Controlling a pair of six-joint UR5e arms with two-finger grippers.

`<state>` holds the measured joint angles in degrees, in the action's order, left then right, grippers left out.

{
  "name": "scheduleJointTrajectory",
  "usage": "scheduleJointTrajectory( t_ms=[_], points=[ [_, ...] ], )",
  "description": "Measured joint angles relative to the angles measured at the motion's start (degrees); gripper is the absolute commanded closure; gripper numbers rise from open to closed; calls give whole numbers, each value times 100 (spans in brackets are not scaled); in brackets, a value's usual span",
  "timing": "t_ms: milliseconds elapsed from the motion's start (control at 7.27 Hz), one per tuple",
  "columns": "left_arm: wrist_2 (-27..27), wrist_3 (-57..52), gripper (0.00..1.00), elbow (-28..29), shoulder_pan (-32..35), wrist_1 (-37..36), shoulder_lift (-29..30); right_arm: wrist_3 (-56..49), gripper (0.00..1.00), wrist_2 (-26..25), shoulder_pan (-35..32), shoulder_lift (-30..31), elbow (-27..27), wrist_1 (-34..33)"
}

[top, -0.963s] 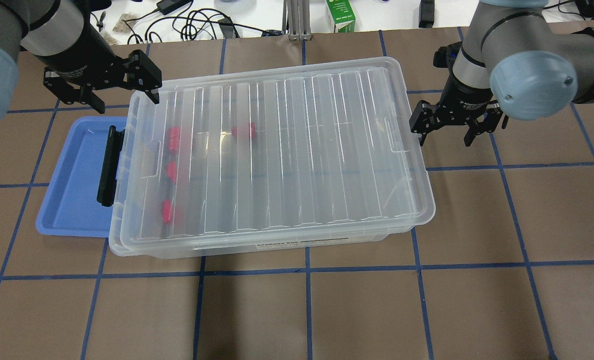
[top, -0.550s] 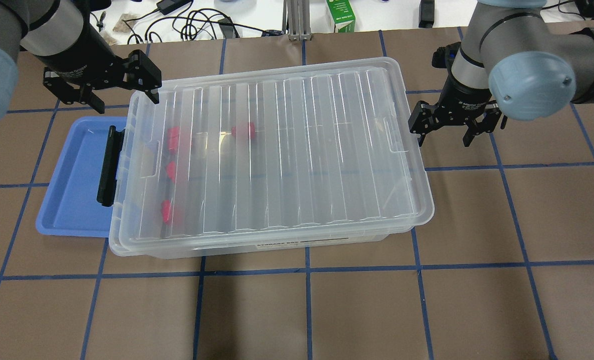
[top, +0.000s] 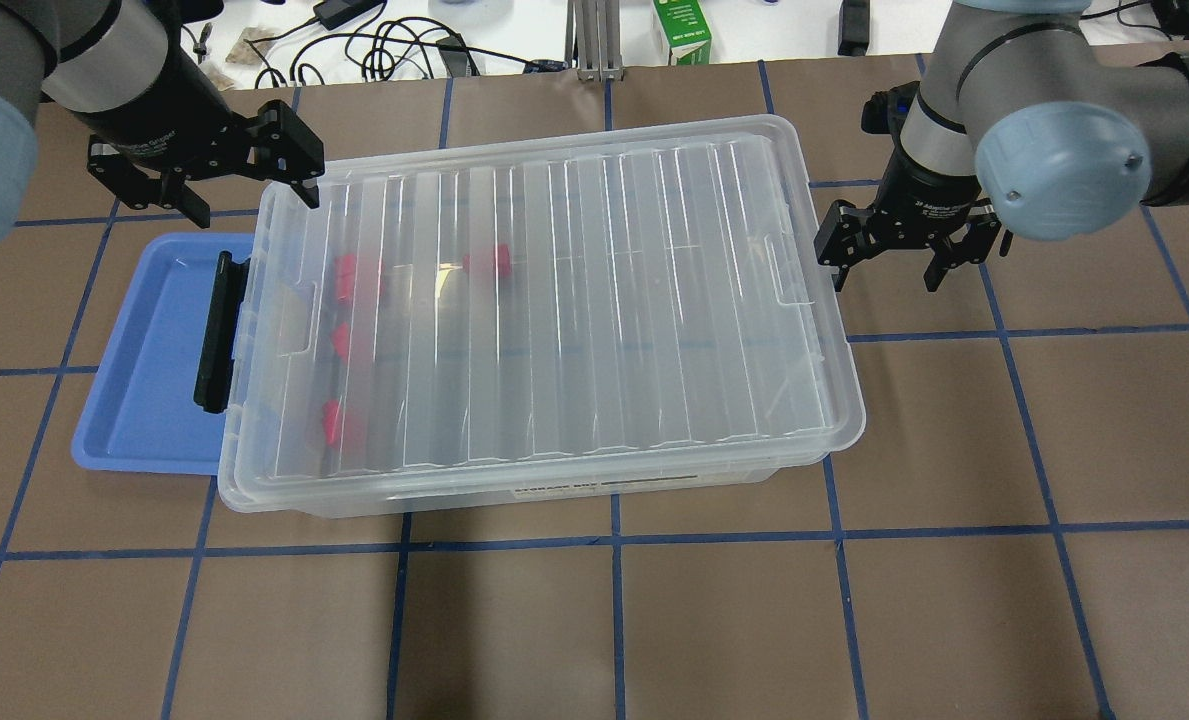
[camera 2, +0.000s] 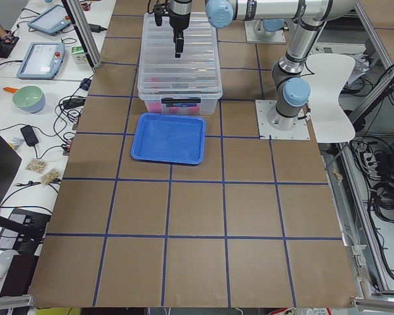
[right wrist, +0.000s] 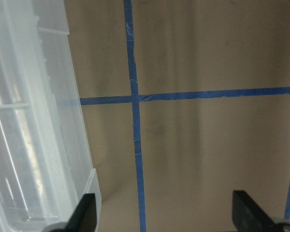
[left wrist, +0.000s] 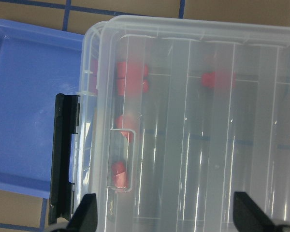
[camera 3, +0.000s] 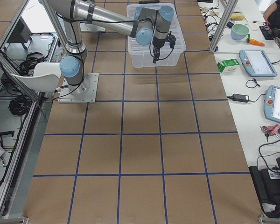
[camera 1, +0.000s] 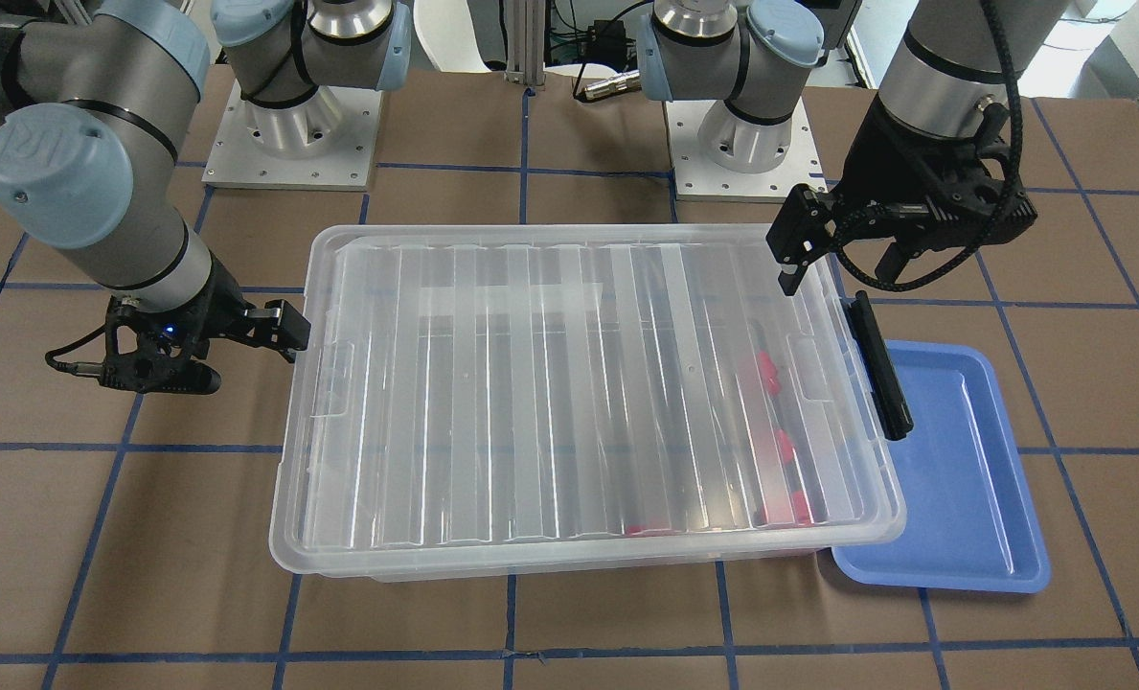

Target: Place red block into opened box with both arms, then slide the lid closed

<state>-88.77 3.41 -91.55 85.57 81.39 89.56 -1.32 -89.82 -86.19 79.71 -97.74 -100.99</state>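
Note:
The clear box [top: 554, 495] lies in the middle of the table with the ribbed lid [top: 594, 300] over nearly all of it. Several red blocks [top: 484, 262] [left wrist: 131, 79] show through the lid, most of them near the black bar [top: 216, 330]. My left gripper [top: 251, 195] [camera 1: 837, 268] is open at the lid's far corner on the black-bar side, holding nothing. My right gripper [top: 889, 275] [camera 1: 243, 359] is open at the opposite short end, one finger [right wrist: 84, 212] right beside the lid's rim. I cannot tell whether it touches.
A blue tray [top: 149, 360] sits beside the box's black-bar end. A green carton [top: 682, 30] and cables [top: 394, 45] lie beyond the table's far edge. The arm bases [camera 1: 291, 134] stand behind the box.
The lid has slid slightly toward the black-bar end, and my right gripper has moved the same way beside its rim. The left gripper has stayed put.

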Motion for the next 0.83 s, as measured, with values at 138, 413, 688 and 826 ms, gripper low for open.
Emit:
scheduleJointTrajectory(
  t_ms=[138, 413, 688, 826],
  points=[
    [2, -2, 0, 0, -2, -2, 0, -2, 0, 0, -2, 3, 3, 0],
    [2, 1, 0, 0, -4, -8, 0, -2, 0, -24, -2, 16, 194, 31],
    [0, -3, 0, -3, -5, -9, 0, 6, 0, -91, 4, 48, 864, 641],
    [0, -5, 0, -3, -5, -9, 0, 109, 0, -89, 5, 173, 1122, 1047]
  ],
)
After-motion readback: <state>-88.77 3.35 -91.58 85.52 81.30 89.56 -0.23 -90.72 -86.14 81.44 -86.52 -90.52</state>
